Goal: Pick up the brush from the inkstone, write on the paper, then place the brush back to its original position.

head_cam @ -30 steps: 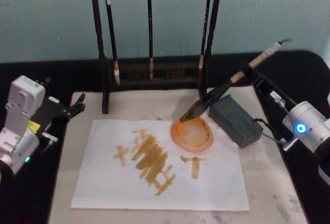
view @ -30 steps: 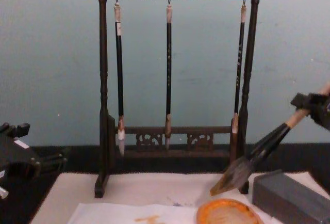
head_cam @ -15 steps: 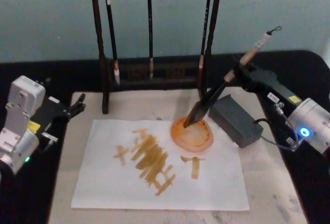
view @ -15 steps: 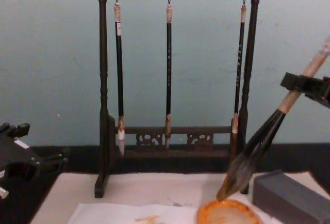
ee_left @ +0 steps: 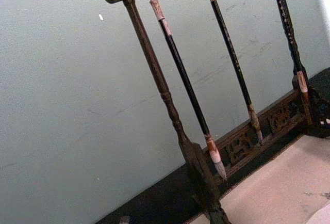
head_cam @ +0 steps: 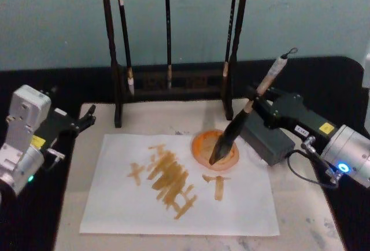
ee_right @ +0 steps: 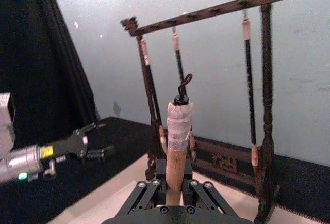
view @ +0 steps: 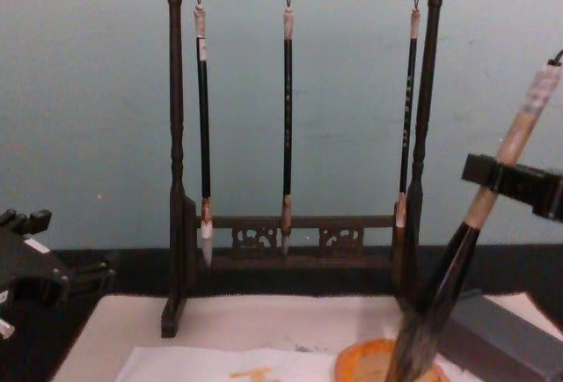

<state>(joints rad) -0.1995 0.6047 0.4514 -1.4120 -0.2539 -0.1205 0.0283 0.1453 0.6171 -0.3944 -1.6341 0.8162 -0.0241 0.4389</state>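
Observation:
The brush [head_cam: 245, 112] leans steeply, with my right gripper [head_cam: 255, 102] shut on its pale handle just above the black shaft. Its dark tuft points down into the orange dish [head_cam: 202, 145] at the paper's far right. The white paper [head_cam: 237, 205] lies on the mat and bears several ochre strokes. The grey inkstone block [head_cam: 272, 144] sits just right of the dish, under my right arm. In the right wrist view the fingers [ee_right: 154, 189] clasp the handle [ee_right: 178, 146]. In the chest view the brush [view: 457, 259] hangs from the gripper [view: 503, 178] over the dish [view: 369, 360]. My left gripper [head_cam: 85, 118] is parked open at the left.
A dark wooden brush rack [head_cam: 118, 60] with three thin hanging brushes stands behind the paper, close to the dish; it also rises in the chest view [view: 176, 179]. The beige mat [head_cam: 300, 205] has bare room right of the paper. Black cloth [head_cam: 324, 77] surrounds the mat.
My right gripper has come forward and left with the brush. The brush has tipped more upright, and its tuft has gone from the dish's far rim down into the dish. The left arm is unmoved.

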